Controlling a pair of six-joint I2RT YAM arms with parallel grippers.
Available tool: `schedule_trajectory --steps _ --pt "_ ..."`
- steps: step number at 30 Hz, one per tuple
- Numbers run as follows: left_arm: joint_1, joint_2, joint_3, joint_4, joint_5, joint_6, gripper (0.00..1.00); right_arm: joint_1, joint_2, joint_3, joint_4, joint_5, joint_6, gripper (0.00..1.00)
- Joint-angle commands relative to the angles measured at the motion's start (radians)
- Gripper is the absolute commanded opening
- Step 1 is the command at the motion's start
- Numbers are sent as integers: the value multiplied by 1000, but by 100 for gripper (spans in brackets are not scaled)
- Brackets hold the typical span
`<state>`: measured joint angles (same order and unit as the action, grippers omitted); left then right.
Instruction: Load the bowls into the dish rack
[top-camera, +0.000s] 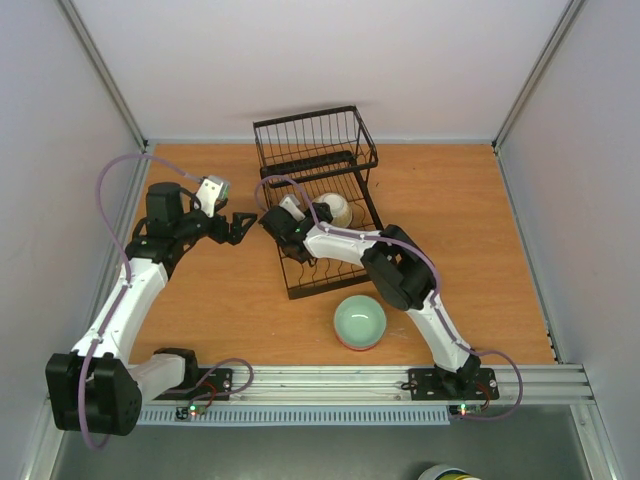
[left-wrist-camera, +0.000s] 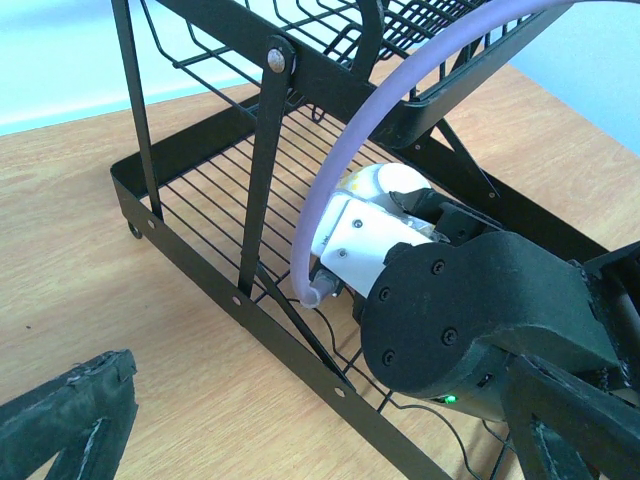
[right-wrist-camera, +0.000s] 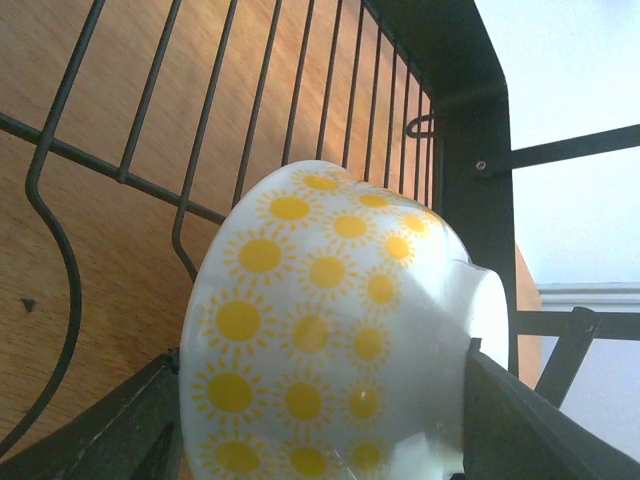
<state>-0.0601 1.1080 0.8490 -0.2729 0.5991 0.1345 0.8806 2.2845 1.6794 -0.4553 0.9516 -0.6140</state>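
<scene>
- Arms: 2. Pincers: 2. Dish rack: 1. Bowls identified: 2.
- Dish rack (top-camera: 310, 150): black wire, stands on the table (top-camera: 480, 250) towards the far side, with an upright basket section at its back.
- Bowl 1, the sun-pattern bowl (top-camera: 337, 208) (right-wrist-camera: 320, 330): white with yellow suns, upside down on the rack's lower wires.
- Bowl 2, the pale green bowl (top-camera: 359, 322): on the table just in front of the rack, apart from it and from both pincers.
- Right pincer (top-camera: 312, 213): reaches into the rack and pinches bowl 1. In the wrist view the fingers (right-wrist-camera: 520, 420) lie against opposite sides of the bowl.
- Left pincer (top-camera: 240, 225): spread wide, nothing between its jaws, just left of the rack and pointing at it.
- One round rim (top-camera: 445, 472) is cut off at the near frame edge, off the table; cannot tell what it is.
</scene>
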Motion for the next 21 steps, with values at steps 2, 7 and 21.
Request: schedule_trajectory --steps 2,7,21 --pt "5 3 -7 39 11 -4 99 -5 -19 -41 -3 -56 63 11" --pt "4 3 -6 39 12 -6 99 -16 -44 -65 -19 -6 108 5" --pt "5 -3 -7 36 13 -7 99 -40 -132 -135 -78 120 235 5"
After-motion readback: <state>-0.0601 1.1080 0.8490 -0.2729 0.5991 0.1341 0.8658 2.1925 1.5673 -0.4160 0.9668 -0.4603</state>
